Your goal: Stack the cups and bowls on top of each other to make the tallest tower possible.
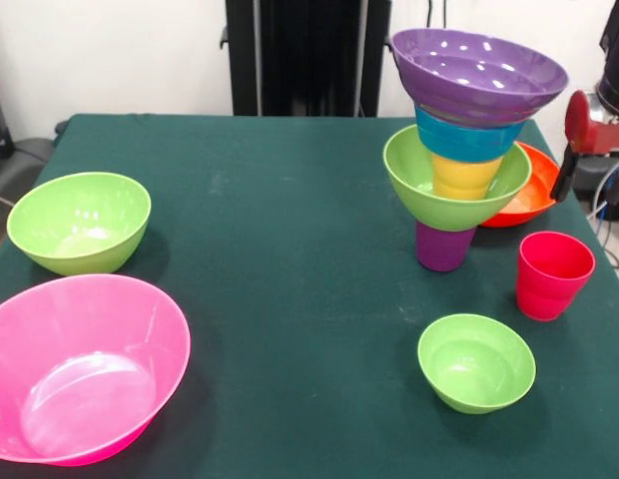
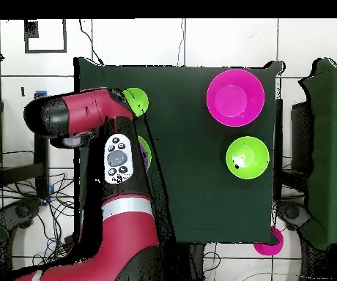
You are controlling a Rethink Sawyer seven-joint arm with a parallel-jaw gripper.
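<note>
Standing at the table's (image 1: 290, 249) far right from the front, the tower (image 1: 459, 150) stacks purple cup (image 1: 444, 246), green bowl (image 1: 429, 195), yellow cup (image 1: 464, 178), blue bowl (image 1: 464, 140) and purple bowl (image 1: 479, 72); a red cup (image 1: 554, 274) stands near it. From overhead, the arm (image 2: 105, 146) hides the tower, and whether the gripper is spread or pressed together I cannot tell.
</note>
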